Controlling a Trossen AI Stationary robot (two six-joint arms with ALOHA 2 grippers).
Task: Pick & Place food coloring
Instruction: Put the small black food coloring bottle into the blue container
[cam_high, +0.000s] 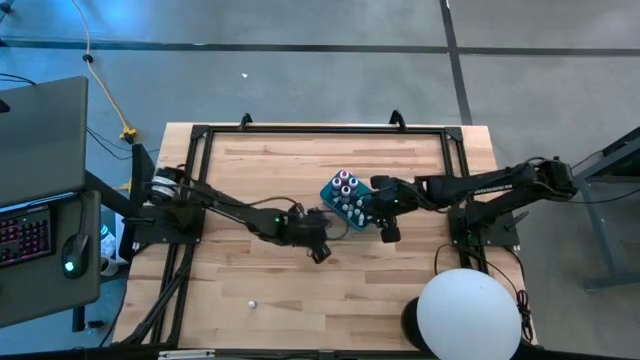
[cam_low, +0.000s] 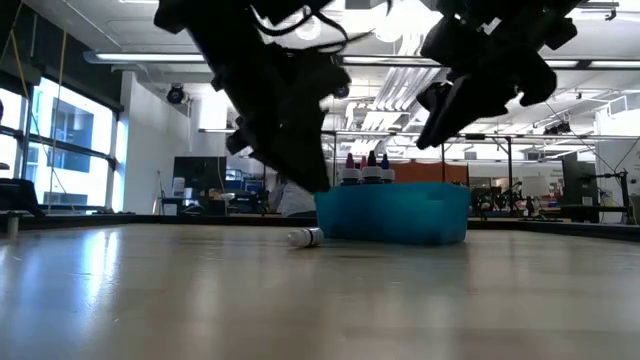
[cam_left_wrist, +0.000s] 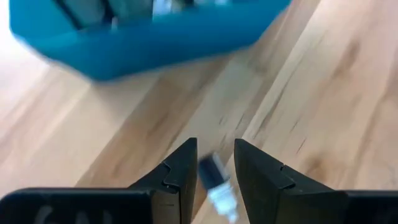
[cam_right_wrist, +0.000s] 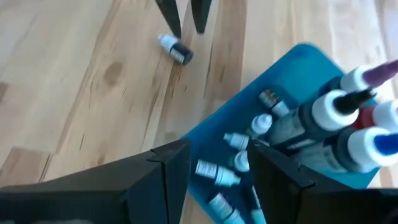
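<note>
Your left gripper (cam_left_wrist: 214, 163) hangs half-open around the small bottle (cam_left_wrist: 217, 183) lying on the counter (cam_high: 420, 290) beside the teal box (cam_high: 347, 197), while the right gripper (cam_right_wrist: 214, 168) hovers empty and part open over the box.

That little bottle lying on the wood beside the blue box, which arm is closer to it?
Left. The left gripper hangs right over the loose bottle, open fingers either side; the right gripper is over the teal box.
</note>
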